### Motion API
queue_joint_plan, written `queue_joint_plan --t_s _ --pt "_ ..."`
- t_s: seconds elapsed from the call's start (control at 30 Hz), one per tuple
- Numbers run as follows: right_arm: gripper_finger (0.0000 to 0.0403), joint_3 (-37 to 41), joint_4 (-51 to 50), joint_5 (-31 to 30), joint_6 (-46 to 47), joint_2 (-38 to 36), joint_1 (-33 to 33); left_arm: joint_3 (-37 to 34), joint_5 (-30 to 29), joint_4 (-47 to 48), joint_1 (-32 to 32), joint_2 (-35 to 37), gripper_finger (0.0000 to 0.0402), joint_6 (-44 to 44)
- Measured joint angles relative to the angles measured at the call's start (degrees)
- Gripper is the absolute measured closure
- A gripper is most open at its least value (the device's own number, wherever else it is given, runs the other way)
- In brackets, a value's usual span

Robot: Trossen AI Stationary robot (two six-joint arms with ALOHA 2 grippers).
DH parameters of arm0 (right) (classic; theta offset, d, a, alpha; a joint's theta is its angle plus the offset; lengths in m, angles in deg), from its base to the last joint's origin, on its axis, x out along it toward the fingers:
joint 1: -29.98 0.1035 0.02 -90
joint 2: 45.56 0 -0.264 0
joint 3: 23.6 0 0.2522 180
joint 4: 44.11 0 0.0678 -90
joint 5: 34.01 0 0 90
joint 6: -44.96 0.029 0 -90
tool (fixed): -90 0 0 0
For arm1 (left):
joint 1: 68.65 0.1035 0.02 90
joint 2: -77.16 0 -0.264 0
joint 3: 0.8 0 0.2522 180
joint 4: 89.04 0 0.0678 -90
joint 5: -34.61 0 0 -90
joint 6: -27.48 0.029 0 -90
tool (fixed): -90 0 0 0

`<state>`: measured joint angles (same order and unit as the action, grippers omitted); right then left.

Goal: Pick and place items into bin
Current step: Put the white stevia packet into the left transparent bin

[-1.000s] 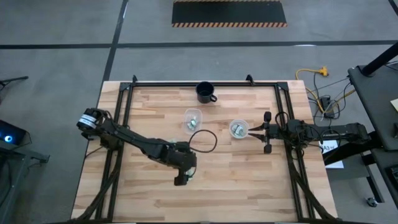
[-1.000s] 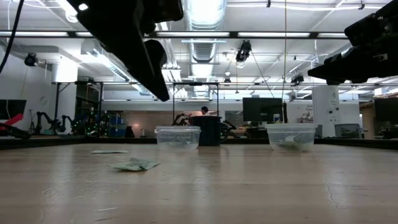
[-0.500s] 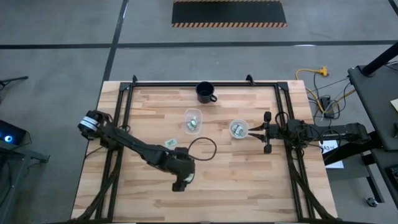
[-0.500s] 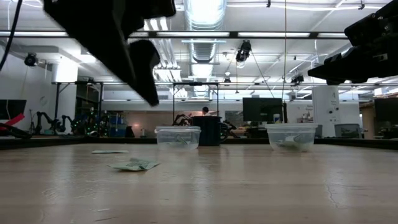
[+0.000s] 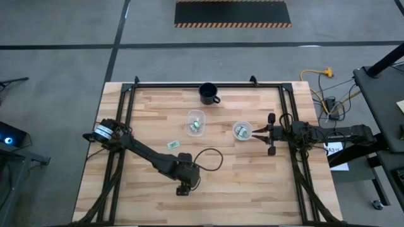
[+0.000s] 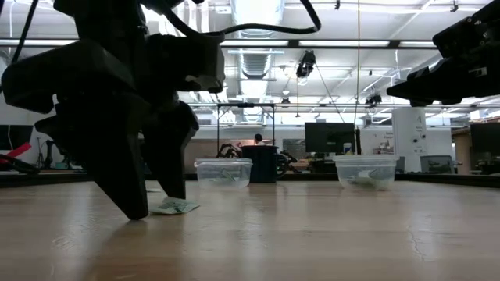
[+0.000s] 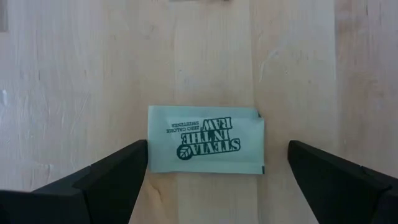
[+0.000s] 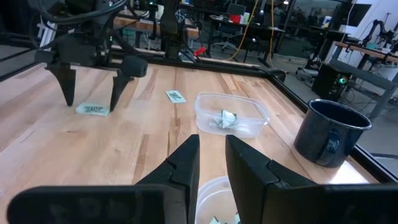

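Observation:
A pale green and white packet (image 7: 205, 140) lies flat on the wooden table, printed side up. My left gripper (image 7: 217, 174) stands open over it, pointing steeply down, with one finger on each side of the packet and neither touching it. The right wrist view shows this gripper (image 8: 91, 93) with the packet (image 8: 93, 109) between its fingertips. A second packet (image 5: 173, 144) lies flat farther back. Two clear bins, one (image 5: 196, 122) and another (image 5: 242, 130), hold packets. My right gripper (image 5: 260, 132) waits slightly open at the table's right, pointing level.
A dark blue mug (image 5: 208, 93) stands near the far edge, behind the clear bins. Black frame rails (image 5: 126, 113) run along the table's left, right and far sides. Bare wood lies around the left gripper toward the near edge.
My left gripper has come down toward the table and a little toward its near edge, staying open, until its fingertips stand low on either side of the packet. The arm has swung off the second packet, which now shows. Neither packet has moved.

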<state>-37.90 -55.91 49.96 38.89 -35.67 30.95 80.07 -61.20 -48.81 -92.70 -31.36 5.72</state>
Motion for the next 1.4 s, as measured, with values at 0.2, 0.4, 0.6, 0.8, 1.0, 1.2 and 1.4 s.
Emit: queue_joint_plan --t_s 0.2,0.4,0.6,0.8,1.0,1.2,1.4 --pt "0.0335 0.00 0.00 -0.02 0.00 0.00 -0.02 -0.14 -0.10 -0.03 0.04 0.67 0.0034 -0.31" --pt "0.0335 0.00 0.00 -0.02 0.00 0.00 0.00 -0.17 -0.42 -0.34 0.00 0.27 0.0034 -0.27" --pt "0.0335 0.00 0.00 -0.01 -0.01 0.00 -0.02 -0.24 -1.13 -0.43 -0.02 0.25 0.0044 -0.37" --pt "0.0335 0.00 0.00 0.00 -0.02 0.00 -0.02 -0.26 -1.00 -0.71 0.01 0.21 0.0128 -0.46" --pt "0.0335 0.00 0.00 -0.01 -0.01 0.00 -0.02 -0.26 -0.75 -0.85 0.04 0.16 0.0258 -0.42" --pt "0.0335 0.00 0.00 0.00 0.00 0.00 -0.02 -0.26 -0.53 -0.76 0.04 0.26 0.0387 -0.41" --pt "0.0335 0.00 0.00 0.00 0.00 0.00 -0.02 -0.31 -0.53 -0.48 0.04 0.42 0.0398 0.06"
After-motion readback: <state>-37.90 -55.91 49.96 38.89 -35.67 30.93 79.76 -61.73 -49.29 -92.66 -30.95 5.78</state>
